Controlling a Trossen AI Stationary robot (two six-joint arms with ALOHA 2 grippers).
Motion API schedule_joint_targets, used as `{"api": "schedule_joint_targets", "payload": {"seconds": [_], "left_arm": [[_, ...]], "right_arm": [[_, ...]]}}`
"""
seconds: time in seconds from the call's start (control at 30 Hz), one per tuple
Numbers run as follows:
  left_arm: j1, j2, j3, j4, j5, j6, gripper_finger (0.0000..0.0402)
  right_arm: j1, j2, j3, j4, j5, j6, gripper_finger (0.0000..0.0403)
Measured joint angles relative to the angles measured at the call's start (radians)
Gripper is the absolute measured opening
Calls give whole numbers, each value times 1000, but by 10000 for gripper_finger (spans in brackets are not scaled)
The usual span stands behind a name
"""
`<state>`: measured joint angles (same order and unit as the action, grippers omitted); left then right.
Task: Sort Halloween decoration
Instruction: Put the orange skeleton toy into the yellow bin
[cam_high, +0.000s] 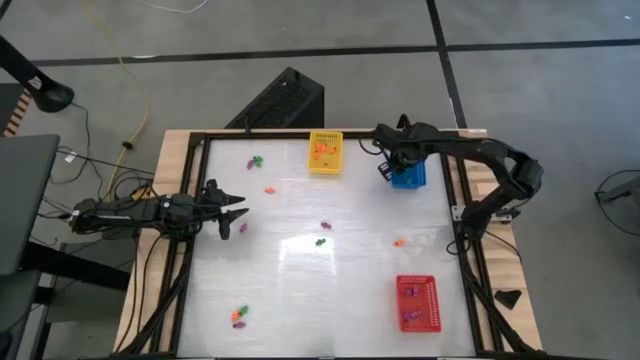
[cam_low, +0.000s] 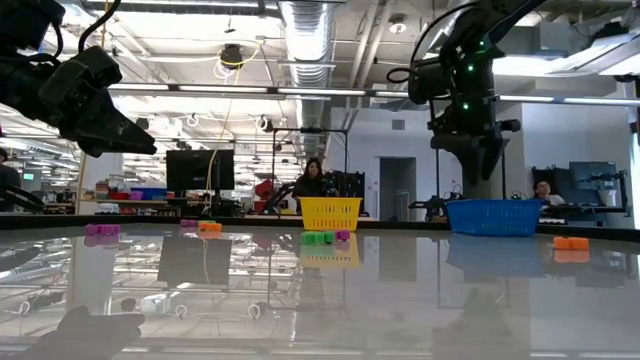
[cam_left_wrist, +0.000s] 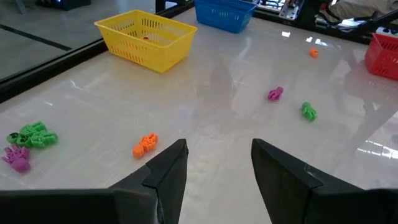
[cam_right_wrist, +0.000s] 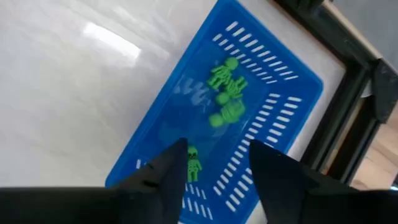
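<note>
My right gripper (cam_right_wrist: 214, 163) hangs open, pointing down, over the blue basket (cam_high: 405, 177) at the table's far right. Green trinkets (cam_right_wrist: 225, 93) lie on the basket's floor. One more small green figure (cam_right_wrist: 193, 165) shows just below and between my fingertips; whether it rests on the floor I cannot tell. My left gripper (cam_left_wrist: 217, 165) stands open above the table's left side (cam_high: 235, 210), with nothing between its fingers. Loose trinkets lie on the table: an orange one (cam_left_wrist: 145, 144), a green (cam_left_wrist: 32, 135) and purple one (cam_left_wrist: 17, 157), and others mid-table (cam_high: 322, 233).
A yellow basket (cam_high: 325, 153) with orange pieces stands at the far middle. A red basket (cam_high: 417, 302) with purple pieces is near the right front. More trinkets lie at the near left (cam_high: 240, 315) and right of centre (cam_high: 399, 241). A black frame (cam_high: 462, 215) borders the table.
</note>
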<state>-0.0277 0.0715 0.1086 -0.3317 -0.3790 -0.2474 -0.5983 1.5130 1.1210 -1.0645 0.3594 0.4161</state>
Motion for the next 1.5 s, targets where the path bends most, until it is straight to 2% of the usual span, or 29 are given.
{"api": "schedule_joint_targets", "payload": {"seconds": [0.1,0.2,0.3,0.4,0.5,0.6,0.67,0.77,0.87,1.0,1.13,1.27,1.37,1.5], "left_arm": [[0,0,0,0,0,0,169],[0,0,0,0,0,0,169],[0,0,0,0,0,0,169],[0,0,0,0,0,0,169],[0,0,0,0,0,0,169],[0,0,0,0,0,0,169],[0,0,0,0,0,0,169],[0,0,0,0,0,0,169],[0,0,0,0,-1,0,169],[0,0,0,0,-1,0,169],[0,0,0,0,-1,0,169],[0,0,0,0,-1,0,169],[0,0,0,0,-1,0,169],[0,0,0,0,0,0,169]], "right_arm": [[7,-6,0,7,-25,1,224],[39,-9,17,5,-59,7,227],[106,-9,42,30,-93,30,222],[212,-10,50,154,-114,55,215],[329,0,47,376,-101,96,210],[449,55,14,721,-36,111,206],[519,137,12,959,15,95,205],[590,288,16,1336,28,23,203],[609,454,92,1538,29,-36,203],[579,642,285,1510,30,-86,205],[537,789,503,1317,-20,-131,219],[507,884,691,1155,-24,-135,238],[488,941,785,1103,-25,-150,245],[476,996,846,1077,-21,-160,246]]}}
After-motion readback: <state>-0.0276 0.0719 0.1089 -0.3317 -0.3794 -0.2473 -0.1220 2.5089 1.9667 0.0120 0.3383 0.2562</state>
